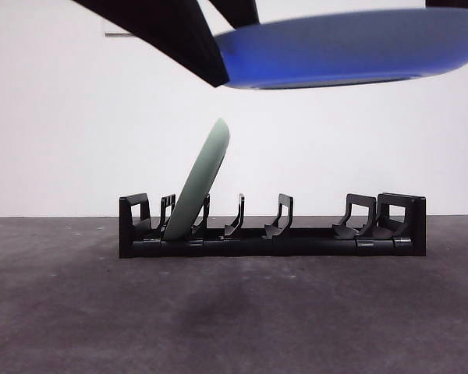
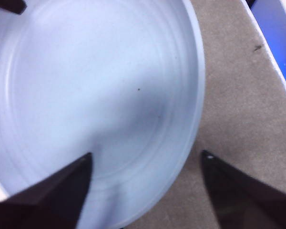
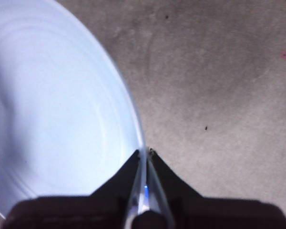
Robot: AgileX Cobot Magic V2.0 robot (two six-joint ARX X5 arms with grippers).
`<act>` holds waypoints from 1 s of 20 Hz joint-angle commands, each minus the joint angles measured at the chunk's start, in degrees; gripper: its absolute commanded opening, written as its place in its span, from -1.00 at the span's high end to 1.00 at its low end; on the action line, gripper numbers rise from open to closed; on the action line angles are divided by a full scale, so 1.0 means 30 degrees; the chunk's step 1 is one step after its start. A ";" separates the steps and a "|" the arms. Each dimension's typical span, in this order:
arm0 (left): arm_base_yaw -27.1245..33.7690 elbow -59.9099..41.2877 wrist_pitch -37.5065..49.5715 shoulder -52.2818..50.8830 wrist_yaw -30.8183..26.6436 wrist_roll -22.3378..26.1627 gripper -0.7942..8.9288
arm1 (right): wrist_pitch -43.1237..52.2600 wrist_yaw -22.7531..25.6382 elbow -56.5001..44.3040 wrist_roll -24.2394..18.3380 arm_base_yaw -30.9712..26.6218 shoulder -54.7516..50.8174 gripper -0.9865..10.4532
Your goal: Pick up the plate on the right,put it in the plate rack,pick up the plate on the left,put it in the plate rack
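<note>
A blue plate [image 1: 343,54] hangs high above the table, roughly level. In the wrist views it looks pale blue [image 3: 52,109]. My right gripper [image 3: 145,152] is shut on its rim. My left gripper [image 2: 148,155] is open, one jaw over the plate's face [image 2: 86,86] and the other beyond its rim over the table. A black arm [image 1: 171,31] meets the plate's left edge in the front view; which arm it is I cannot tell. Below stands the plate rack [image 1: 273,234], with a pale green plate [image 1: 199,183] leaning in a slot near its left end.
Grey table surface [image 1: 234,312] stretches in front of the rack. Several rack slots to the right of the green plate hold nothing. A blue-and-white edge [image 2: 276,43] shows beside the table in the left wrist view.
</note>
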 commanded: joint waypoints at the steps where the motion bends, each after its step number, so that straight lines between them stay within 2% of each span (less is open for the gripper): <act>1: 0.0007 -0.0036 -0.0058 0.0022 0.0000 -0.0277 0.74 | -0.0313 -0.0284 -0.0117 -0.0124 0.0000 -0.0058 0.86; 7: 0.0000 -0.0036 -0.0321 0.0022 0.0503 -0.1078 0.85 | -0.0313 -0.0270 -0.0117 -0.0124 0.0000 -0.0058 0.86; 20: 0.0000 -0.0036 -0.0452 0.0022 0.0554 -0.2069 0.85 | 0.0051 -0.0262 -0.0117 -0.0204 0.0000 -0.0044 0.81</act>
